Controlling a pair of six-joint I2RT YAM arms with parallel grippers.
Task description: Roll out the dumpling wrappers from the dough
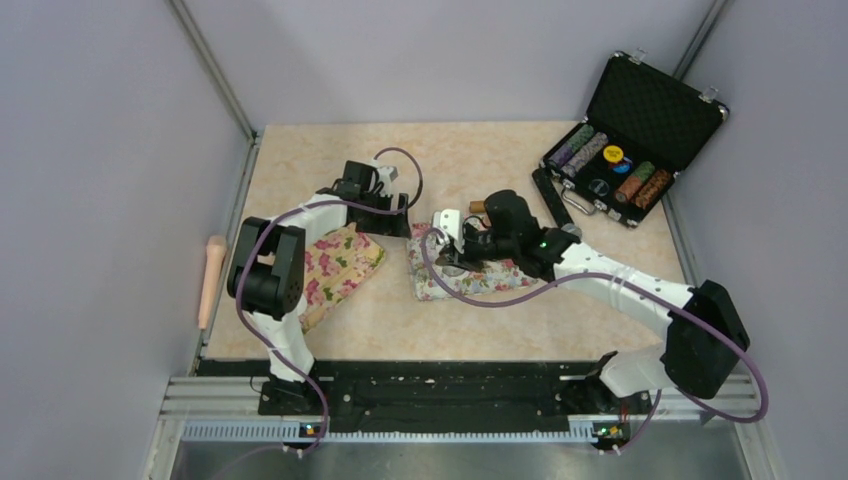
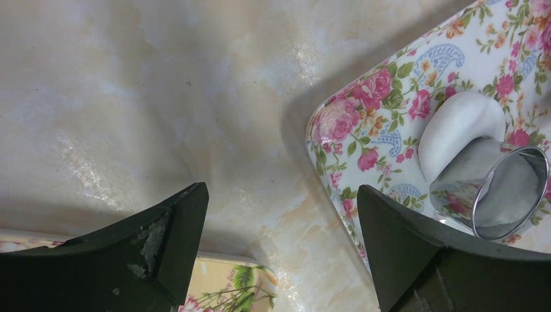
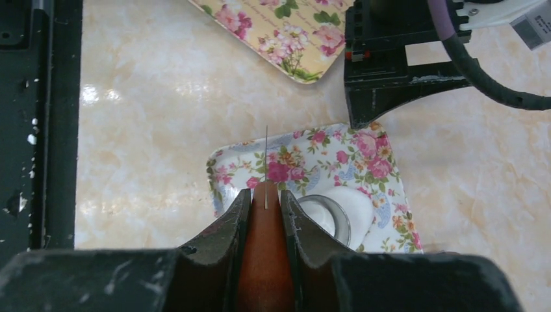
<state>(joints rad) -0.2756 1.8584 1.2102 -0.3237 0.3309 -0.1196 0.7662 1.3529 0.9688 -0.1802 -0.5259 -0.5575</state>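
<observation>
Dumpling wrapper [image 2: 458, 127], smooth white, touches metal ring [image 2: 468, 175]; left pincer [image 2: 281, 190] wide, right pincer [image 3: 265, 193] clamps brown stick [image 3: 265, 260].

dough [image 2: 458, 120]: partly behind ring cutter [image 2: 466, 177]; floral tray [image 2: 364, 136]: cut by edge

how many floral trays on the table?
2. The yellow tray lies left of centre; the white tray sits at centre, carrying the dough and metal ring. No others visible.
</observation>
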